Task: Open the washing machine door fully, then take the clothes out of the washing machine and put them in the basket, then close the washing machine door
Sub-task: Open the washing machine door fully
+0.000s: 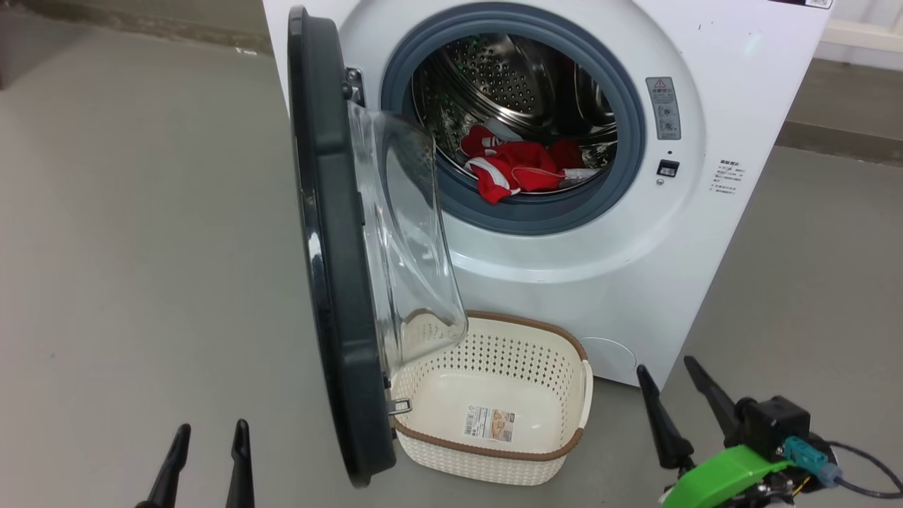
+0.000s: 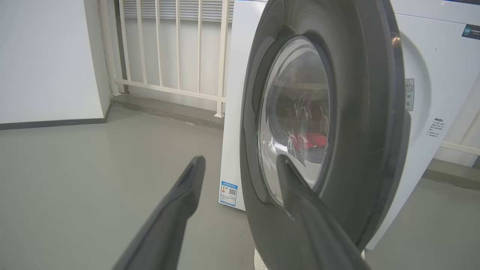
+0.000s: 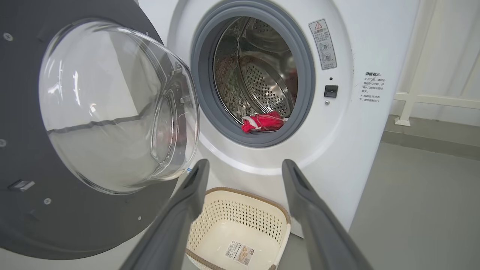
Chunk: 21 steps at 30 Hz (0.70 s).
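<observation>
The washing machine (image 1: 635, 233) stands ahead with its round black-rimmed door (image 1: 331, 247) swung out toward me, edge-on, the glass bowl (image 3: 112, 105) bulging rightward. Red clothes (image 1: 515, 169) with white trim lie at the front of the steel drum, seen again as clothes (image 3: 262, 123) in the right wrist view. The cream basket (image 1: 494, 402) sits on the floor below the opening, holding only a paper label. My left gripper (image 1: 210, 429) is open at the lower left, left of the door. My right gripper (image 1: 667, 363) is open at the lower right, beside the basket.
Grey floor (image 1: 127, 268) spreads wide to the left and right of the machine. A white railing (image 2: 168, 56) and white wall stand behind it. A low kerb (image 1: 839, 141) runs along the back right. The door overhangs the basket's left part.
</observation>
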### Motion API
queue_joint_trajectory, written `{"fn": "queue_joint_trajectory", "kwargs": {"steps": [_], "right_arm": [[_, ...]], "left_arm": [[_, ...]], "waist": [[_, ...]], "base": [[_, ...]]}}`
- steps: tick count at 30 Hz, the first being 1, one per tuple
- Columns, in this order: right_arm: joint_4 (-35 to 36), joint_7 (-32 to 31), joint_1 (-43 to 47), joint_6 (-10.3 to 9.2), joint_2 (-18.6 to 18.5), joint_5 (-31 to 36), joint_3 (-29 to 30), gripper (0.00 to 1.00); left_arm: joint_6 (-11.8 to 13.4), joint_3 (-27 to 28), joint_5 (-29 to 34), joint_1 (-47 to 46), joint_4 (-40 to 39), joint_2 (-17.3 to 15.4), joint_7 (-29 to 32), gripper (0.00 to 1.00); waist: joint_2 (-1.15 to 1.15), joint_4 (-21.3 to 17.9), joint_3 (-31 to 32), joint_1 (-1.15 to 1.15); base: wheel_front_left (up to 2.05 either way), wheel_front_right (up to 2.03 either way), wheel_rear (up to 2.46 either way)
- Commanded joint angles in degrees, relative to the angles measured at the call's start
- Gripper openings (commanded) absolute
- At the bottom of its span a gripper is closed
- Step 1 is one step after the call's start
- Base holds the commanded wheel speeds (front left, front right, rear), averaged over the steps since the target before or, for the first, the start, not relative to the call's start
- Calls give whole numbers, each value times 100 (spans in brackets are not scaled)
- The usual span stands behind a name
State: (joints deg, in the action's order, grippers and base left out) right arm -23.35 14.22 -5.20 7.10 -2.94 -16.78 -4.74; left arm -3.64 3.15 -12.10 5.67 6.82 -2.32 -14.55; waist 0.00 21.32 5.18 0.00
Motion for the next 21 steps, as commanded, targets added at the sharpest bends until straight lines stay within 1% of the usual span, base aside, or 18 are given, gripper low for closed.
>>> {"fn": "queue_joint_trajectory", "kwargs": {"steps": [1,8,21], "right_arm": [[198,77,-52,39,2,-51,-157,100],[277,77,147,39,5,-66,-318,100],[372,77,157,39,6,112,-265,100]], "left_arm": [[-57,183,6,-124,-157,-55,-45,100],[-62,263,1,-93,-168,-55,-45,100],[-27,207,-87,-115,-142,-55,-45,100]], "waist": [[0,-8,9,0],[0,-57,6,0],[0,-74,-39,0]], "base": [[0,0,0],[0,0,0],[0,0,0]]}}
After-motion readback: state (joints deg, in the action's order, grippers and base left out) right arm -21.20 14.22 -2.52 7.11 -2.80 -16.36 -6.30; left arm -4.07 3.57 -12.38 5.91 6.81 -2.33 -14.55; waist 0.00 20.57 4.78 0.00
